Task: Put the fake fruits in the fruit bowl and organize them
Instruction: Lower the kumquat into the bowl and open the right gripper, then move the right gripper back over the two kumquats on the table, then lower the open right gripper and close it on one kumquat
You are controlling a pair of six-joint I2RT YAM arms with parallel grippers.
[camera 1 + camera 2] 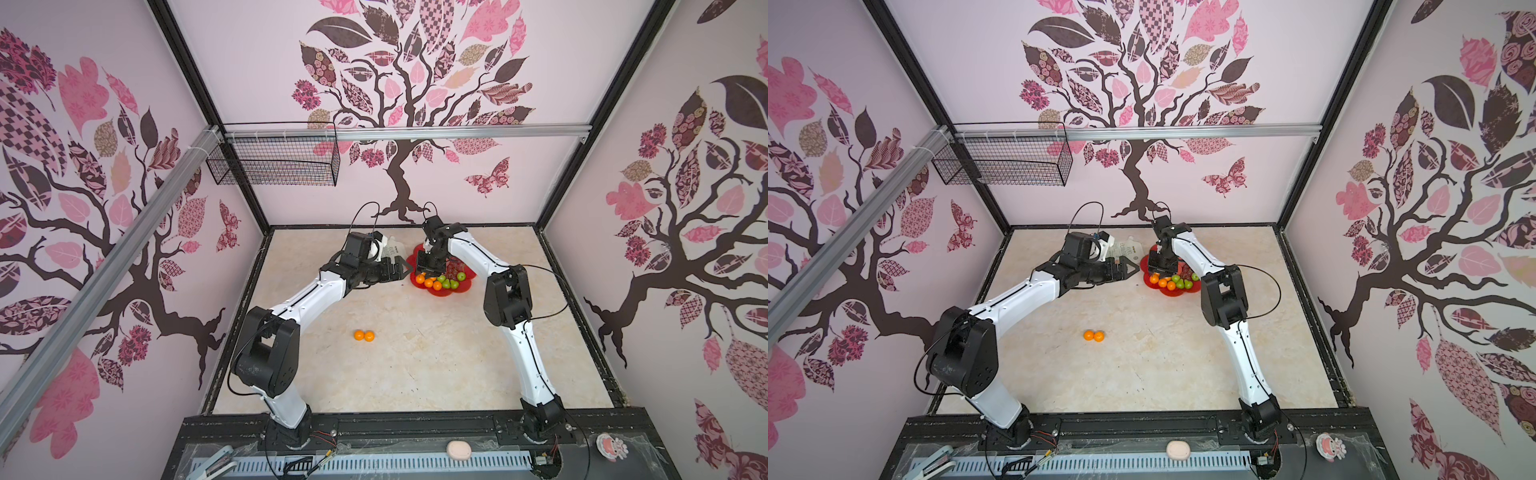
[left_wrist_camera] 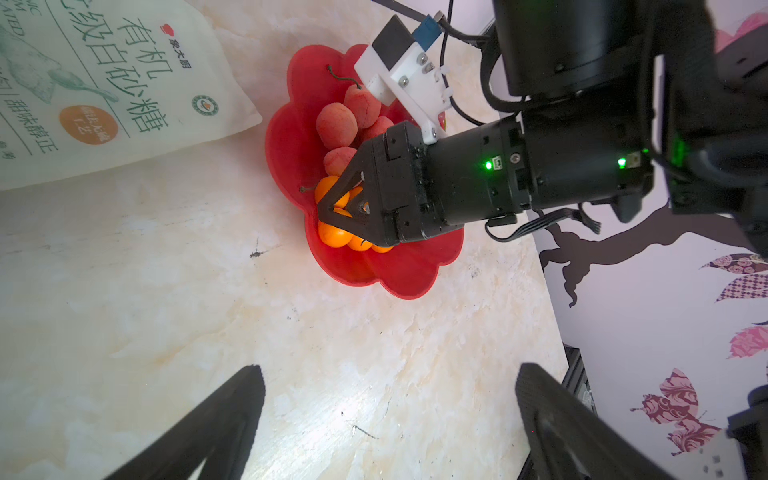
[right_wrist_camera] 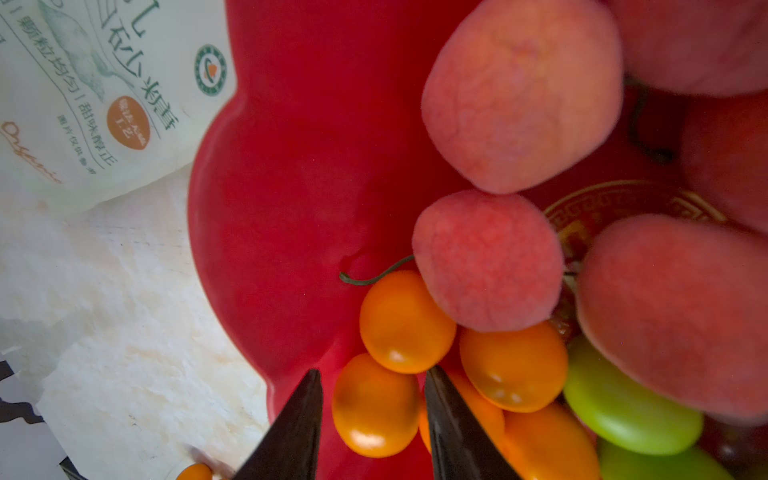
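**A:** How does the right arm stand?

**B:** It climbs from its base to a high elbow, and the forearm runs out over the fruit bowl (image 1: 441, 293). The wrist tips steeply down, so the right fingers (image 3: 453, 419) point into the fruit.

**A:** Do they hold anything?

**B:** No. They stand partly apart, with one tangerine (image 3: 374, 407) lying in the gap at their tips. A sliver of red bowl shows between one finger and the fruit. The tangerine rests on the bowl floor against its neighbours.

**A:** What lies around those fingers?

**B:** Just past the tips are more tangerines (image 3: 513, 365), touching one another. Beyond them come the peaches (image 3: 486, 262), and the green fruits (image 3: 623, 407) sit off to one side. The gold emblem (image 3: 623, 199) shows between the peaches.

**A:** And the left arm?

**B:** It bends in a lower arch, with the forearm reaching toward the bowl and the wrist roughly level. The left fingers (image 2: 237, 411) point sideways at the bowl from above the table (image 2: 166, 291), their tips near its rim. They are spread wide, with nothing between them.

**A:** Is any fruit outside the bowl?

**B:** Yes, two tangerines (image 1: 364, 336), touching each other on the table well behind the left fingers, back toward the arm bases. A white pouch (image 2: 104, 83) lies flat just beside the bowl, ahead of the left fingers and to one side.
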